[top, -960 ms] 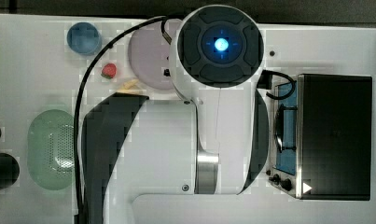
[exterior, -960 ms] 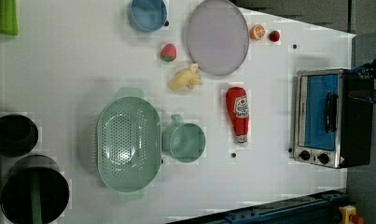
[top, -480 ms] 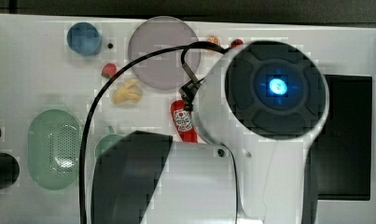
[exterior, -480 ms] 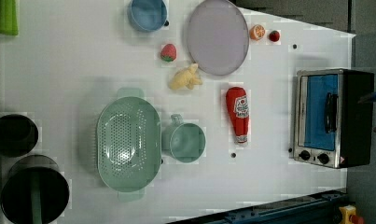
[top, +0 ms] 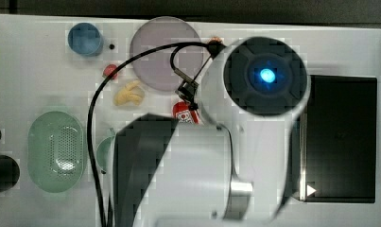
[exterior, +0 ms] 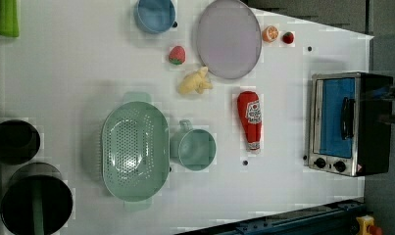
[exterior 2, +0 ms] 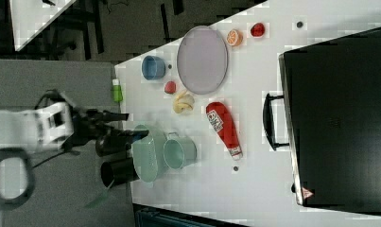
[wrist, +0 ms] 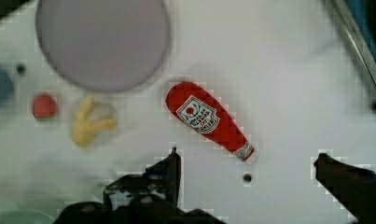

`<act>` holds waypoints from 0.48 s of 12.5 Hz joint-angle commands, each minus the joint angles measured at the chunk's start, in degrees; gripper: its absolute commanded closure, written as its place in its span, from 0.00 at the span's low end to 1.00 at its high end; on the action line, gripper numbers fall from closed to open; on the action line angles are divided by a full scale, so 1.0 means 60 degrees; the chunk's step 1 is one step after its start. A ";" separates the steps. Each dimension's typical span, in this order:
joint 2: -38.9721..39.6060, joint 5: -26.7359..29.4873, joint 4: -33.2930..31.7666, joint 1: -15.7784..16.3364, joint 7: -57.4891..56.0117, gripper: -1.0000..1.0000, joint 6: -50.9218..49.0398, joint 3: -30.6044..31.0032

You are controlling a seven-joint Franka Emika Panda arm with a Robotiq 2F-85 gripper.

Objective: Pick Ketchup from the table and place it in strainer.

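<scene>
Hiding ketchup (top: 183,111): arm (top: 178,175), top view.

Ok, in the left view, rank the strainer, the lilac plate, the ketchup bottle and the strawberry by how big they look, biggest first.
1. strainer, the largest outline
2. lilac plate, clearly smaller than the strainer
3. ketchup bottle, long but narrow
4. strawberry, by far the smallest

All lie flat on the table, so nearness hardly skews the order.

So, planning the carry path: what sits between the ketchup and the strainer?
In the left view, the teal handled cup sits between the ketchup and the strainer, close beside the strainer's rim. Bare table separates cup and bottle.
</scene>
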 commanded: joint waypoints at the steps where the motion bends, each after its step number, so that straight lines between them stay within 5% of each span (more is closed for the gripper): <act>1: 0.0676 -0.0004 -0.0968 0.0075 -0.4158 0.00 0.1089 0.0192; 6: 0.1242 -0.0004 -0.2598 0.0086 -0.7183 0.00 0.4071 0.0400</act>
